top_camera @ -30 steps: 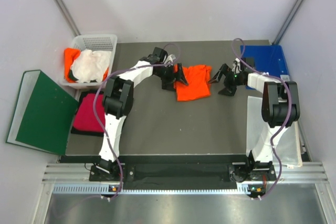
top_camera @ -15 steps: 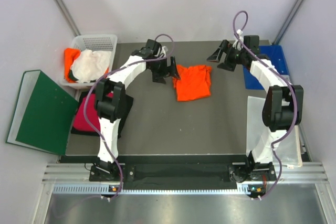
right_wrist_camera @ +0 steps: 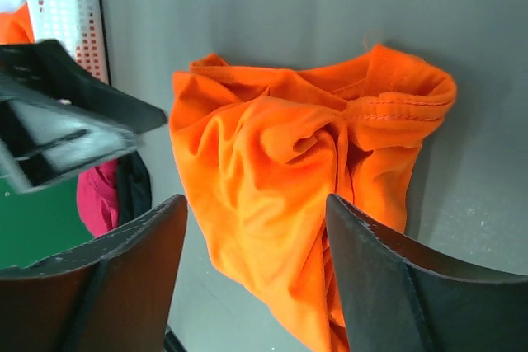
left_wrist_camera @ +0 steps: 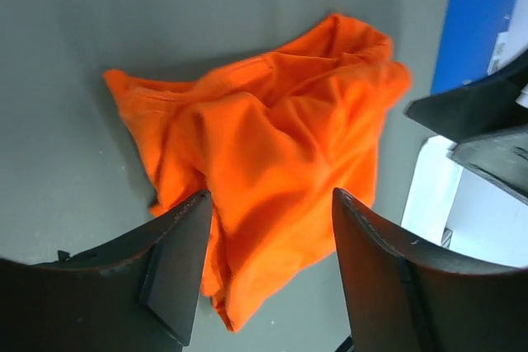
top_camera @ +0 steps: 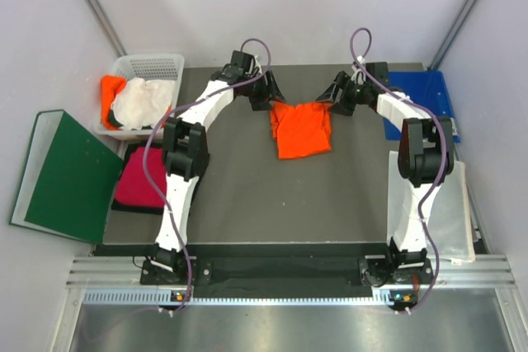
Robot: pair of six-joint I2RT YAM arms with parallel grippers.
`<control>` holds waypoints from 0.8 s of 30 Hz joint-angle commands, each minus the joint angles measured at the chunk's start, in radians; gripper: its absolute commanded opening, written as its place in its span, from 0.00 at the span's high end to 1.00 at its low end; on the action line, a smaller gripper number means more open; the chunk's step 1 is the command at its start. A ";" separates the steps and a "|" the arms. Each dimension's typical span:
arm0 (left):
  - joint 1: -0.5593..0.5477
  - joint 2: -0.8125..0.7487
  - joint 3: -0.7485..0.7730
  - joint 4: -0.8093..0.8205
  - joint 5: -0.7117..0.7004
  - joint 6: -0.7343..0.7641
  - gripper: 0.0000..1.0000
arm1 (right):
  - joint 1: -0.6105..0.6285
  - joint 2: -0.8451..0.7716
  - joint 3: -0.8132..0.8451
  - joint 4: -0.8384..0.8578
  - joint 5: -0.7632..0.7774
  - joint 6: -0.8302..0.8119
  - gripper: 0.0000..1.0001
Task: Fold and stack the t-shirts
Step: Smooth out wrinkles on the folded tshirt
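Tabletop [top_camera: 247,195] seen from above, with your two arms reaching toward the upper middle of the frame. A bright orange t-shirt [top_camera: 301,129] lies there, rumpled and bunched rather than spread flat.

Your left gripper [top_camera: 268,92] sits at the shirt's upper left corner and your right gripper [top_camera: 330,95] at its upper right corner. In the left wrist view, the left gripper [left_wrist_camera: 271,204] shows its jaws apart with orange cloth [left_wrist_camera: 272,146] visible in the gap, nothing pinched. The right wrist view shows the right gripper [right_wrist_camera: 254,204] the same way: jaws apart over the crumpled shirt [right_wrist_camera: 305,162], holding nothing.

At the left edge, a magenta-pink shirt [top_camera: 140,179] lies flat on a black garment [top_camera: 124,205], which looks like the start of a stack. The white basket [top_camera: 153,62] in the upper left holds a white shirt [top_camera: 140,103] and another orange one [top_camera: 111,88].

You seem partway through: the orange shirt needs spreading and folding, and the basket's shirts remain.
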 commanded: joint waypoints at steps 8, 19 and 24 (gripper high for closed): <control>0.005 0.082 0.066 0.072 -0.019 -0.064 0.38 | 0.000 0.058 0.111 0.047 0.015 0.037 0.41; 0.005 0.131 0.094 0.126 -0.008 -0.113 0.81 | 0.003 0.114 0.108 0.061 0.009 0.051 0.52; 0.008 0.119 0.096 0.135 -0.013 -0.116 0.95 | 0.005 0.135 0.101 0.095 -0.008 0.075 0.74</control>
